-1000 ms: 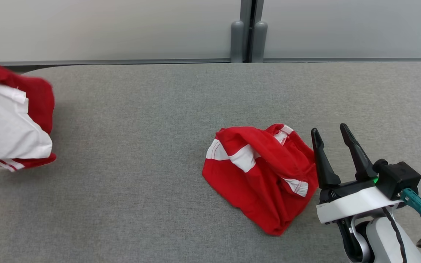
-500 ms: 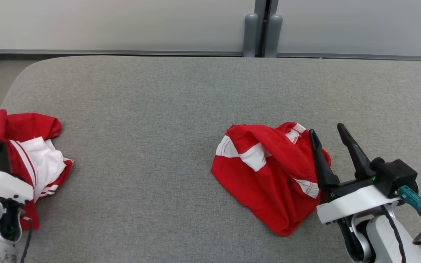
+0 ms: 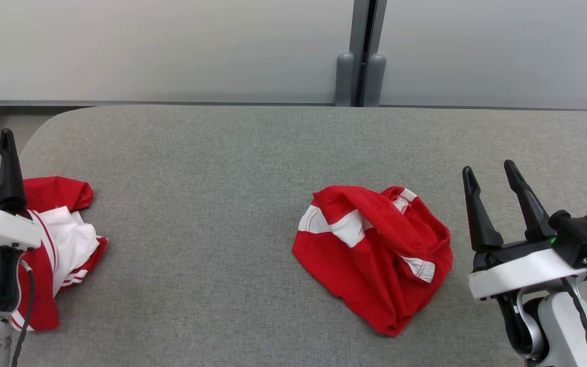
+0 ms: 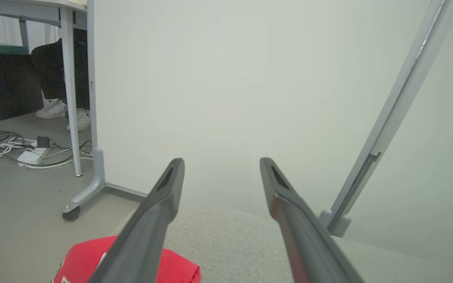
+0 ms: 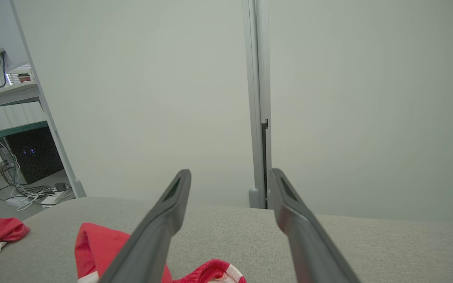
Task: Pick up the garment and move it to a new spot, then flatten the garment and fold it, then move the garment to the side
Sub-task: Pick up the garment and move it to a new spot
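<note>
left gripper [image 4: 220, 167] has its fingers spread wide, nothing in them, and the garment [image 3: 67, 193] sits crumpled right under it, bunched back toward my wrist. right gripper [image 3: 489, 169] is spread too but well off, so left's the nearer one

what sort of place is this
Probably an office-like lab space: a grey felt-covered worktable, pale partition panels on grey posts, and a black computer tower under a desk.

On the table [image 3: 212, 168], the garment [image 3: 64, 244] is found at the left end, below the left gripper [image 4: 221, 162]; the cloth bundle [image 3: 370, 255] right of centre, beside the right gripper [image 3: 487, 168].
</note>
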